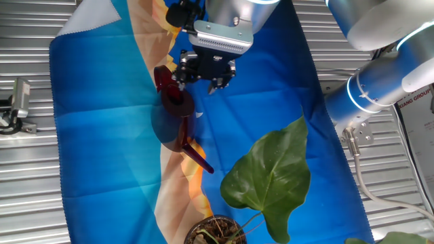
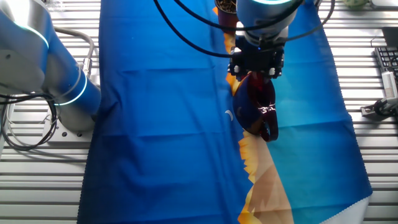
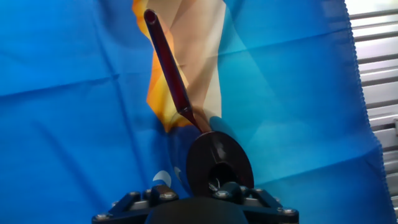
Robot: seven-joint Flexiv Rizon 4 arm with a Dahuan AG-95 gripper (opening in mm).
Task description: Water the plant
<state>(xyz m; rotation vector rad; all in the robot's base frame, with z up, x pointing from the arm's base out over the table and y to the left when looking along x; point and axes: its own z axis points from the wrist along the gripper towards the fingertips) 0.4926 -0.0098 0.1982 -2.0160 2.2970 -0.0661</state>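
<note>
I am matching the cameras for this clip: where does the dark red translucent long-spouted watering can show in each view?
One fixed view: the dark red translucent long-spouted watering can is upper centre, below the gripper, spout towards the plant.
The other fixed view: centre right, under the gripper.
Hand view: bottom centre, spout running up-left.
Shared landmark: the orange-and-cream patch of the blue cloth.

Dark red watering can [image 1: 175, 112] over a blue-and-orange cloth [image 1: 102, 122] on a slatted table [image 1: 27, 190].
</note>
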